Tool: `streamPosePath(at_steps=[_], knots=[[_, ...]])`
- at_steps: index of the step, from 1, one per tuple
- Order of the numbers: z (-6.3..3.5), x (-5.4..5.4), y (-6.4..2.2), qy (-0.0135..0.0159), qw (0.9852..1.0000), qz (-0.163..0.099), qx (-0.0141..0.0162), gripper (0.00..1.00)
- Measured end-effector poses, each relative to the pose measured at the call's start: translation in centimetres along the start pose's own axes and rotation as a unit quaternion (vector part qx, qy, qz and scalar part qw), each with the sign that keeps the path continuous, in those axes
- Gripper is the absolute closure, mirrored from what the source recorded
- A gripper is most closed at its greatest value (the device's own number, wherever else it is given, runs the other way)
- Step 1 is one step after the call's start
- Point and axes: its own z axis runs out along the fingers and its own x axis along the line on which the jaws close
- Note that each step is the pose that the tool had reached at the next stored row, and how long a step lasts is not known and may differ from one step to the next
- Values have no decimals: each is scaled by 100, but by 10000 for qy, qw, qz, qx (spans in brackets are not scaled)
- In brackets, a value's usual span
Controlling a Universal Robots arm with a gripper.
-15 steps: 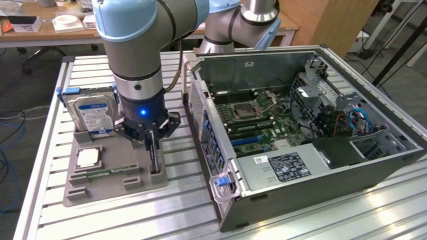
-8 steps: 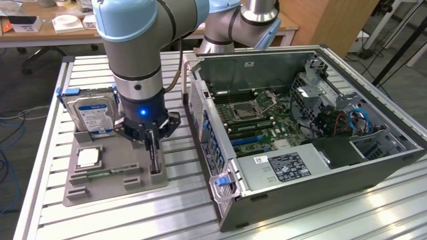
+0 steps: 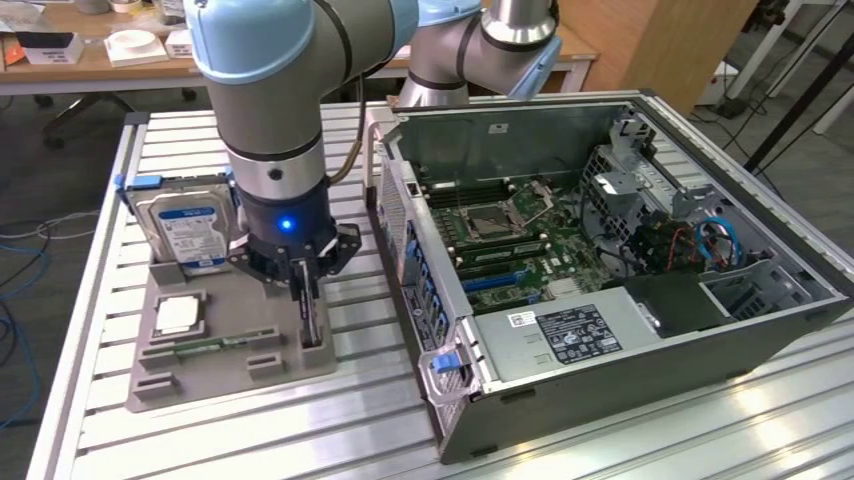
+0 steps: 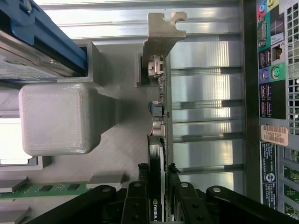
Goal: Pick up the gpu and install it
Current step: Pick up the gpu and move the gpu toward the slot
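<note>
black nvidia gpu [image 4: 155,198] in pincer [image 4: 158,171]

Black gpu [image 3: 311,312] — silver bracket, blue-labelled silver hard drive [image 3: 187,230], grey tray [image 3: 200,385], green memory stick [image 3: 214,345].

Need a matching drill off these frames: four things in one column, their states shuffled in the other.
1 gpu
2 hard drive
3 memory stick
4 computer case

A on edge in the grey holder
B side open
C on edge between the jaws
D upright, blue label

Pairs: 1-C, 2-D, 3-A, 4-B
</note>
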Motion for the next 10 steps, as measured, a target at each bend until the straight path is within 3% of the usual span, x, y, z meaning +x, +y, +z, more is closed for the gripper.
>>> streamPosePath(at_steps=[10], knots=[[-91,-2,3,0,10000,0,0,73]])
